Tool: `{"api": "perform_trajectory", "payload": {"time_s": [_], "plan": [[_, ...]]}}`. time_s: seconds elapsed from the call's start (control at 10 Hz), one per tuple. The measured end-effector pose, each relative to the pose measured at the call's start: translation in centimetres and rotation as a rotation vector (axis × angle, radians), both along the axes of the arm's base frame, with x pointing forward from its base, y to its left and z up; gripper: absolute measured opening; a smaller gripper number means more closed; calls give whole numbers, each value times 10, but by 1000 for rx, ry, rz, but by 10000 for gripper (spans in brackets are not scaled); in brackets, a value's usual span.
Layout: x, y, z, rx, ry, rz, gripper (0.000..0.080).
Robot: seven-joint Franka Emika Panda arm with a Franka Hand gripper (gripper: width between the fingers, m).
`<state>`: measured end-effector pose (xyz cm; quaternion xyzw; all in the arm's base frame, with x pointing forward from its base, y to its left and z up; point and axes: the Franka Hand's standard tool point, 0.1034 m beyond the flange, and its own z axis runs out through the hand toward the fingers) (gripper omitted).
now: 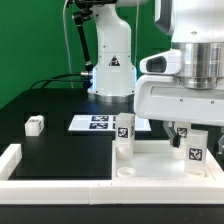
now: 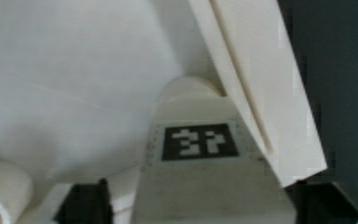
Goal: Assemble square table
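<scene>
Gripper (image 1: 192, 132) hung over one leg (image 1: 195, 150), jaws apart on either side of it; whether the pads pressed it could not be told. That leg stood upright near a corner of the tabletop (image 1: 150, 165), which lay at the exterior view's right, near the border rail (image 1: 40, 183). Second leg (image 1: 125, 135) stood upright on the tabletop too. Third leg (image 1: 35, 124) sat loose on the black table (image 1: 60, 145), well apart; fourth stood upright on the tabletop. Judged roughly halfway; seating of all three unconfirmed.
</scene>
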<state>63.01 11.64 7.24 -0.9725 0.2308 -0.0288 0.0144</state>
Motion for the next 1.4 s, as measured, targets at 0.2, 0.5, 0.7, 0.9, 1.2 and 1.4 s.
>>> {"api": "perform_trajectory", "payload": {"time_s": [0.2, 0.5, 0.7, 0.9, 1.2, 1.4], "plan": [[0, 0, 0, 8, 2, -108, 288], [0, 1, 0, 23, 5, -328, 288], [1, -3, 1, 70, 18, -635, 288], [-1, -2, -2, 122, 47, -1052, 289], [-1, 4, -2, 151, 57, -1284, 290], [-1, 4, -2, 148, 54, -1236, 290]]}}
